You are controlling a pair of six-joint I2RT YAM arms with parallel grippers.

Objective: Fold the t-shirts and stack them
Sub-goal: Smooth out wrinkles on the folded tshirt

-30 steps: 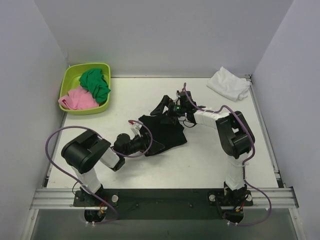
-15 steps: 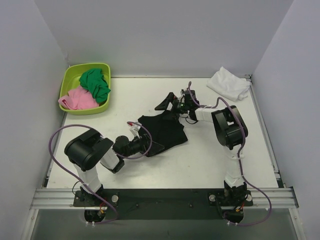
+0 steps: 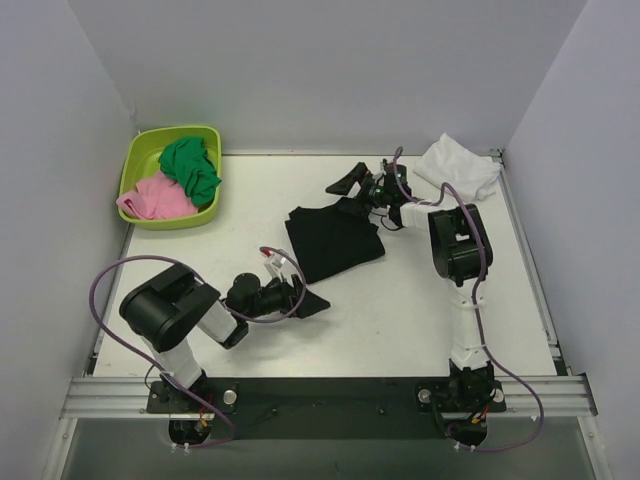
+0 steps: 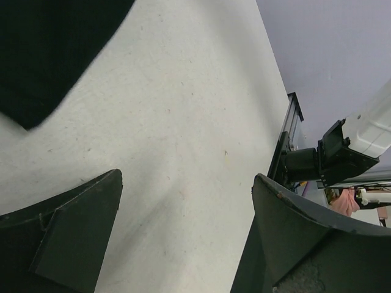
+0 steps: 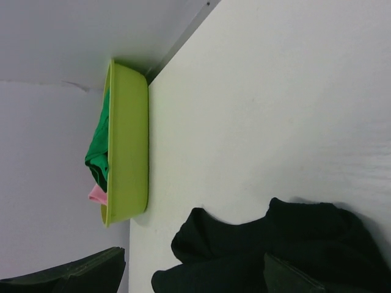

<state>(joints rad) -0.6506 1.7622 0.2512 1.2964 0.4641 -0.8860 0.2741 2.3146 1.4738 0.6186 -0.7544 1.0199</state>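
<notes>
A: Which step is this?

B: Folding, I judge. On the worktop (image 3: 420, 310) the black t-shirt (image 3: 335, 240) lies in the middle, folded into a rough rectangle; the white t-shirt (image 3: 458, 166) sits crumpled in the far right corner, unstacked.

A: And next?

B: A fresh grasp on a black edge to square it.

A: The grippers?

B: Left gripper (image 4: 187, 177) gapes wide over bare worktop, holding nothing. Right gripper (image 5: 194, 259) is spread too, over the shirt's far edge; whether it touches cloth I cannot tell.
</notes>
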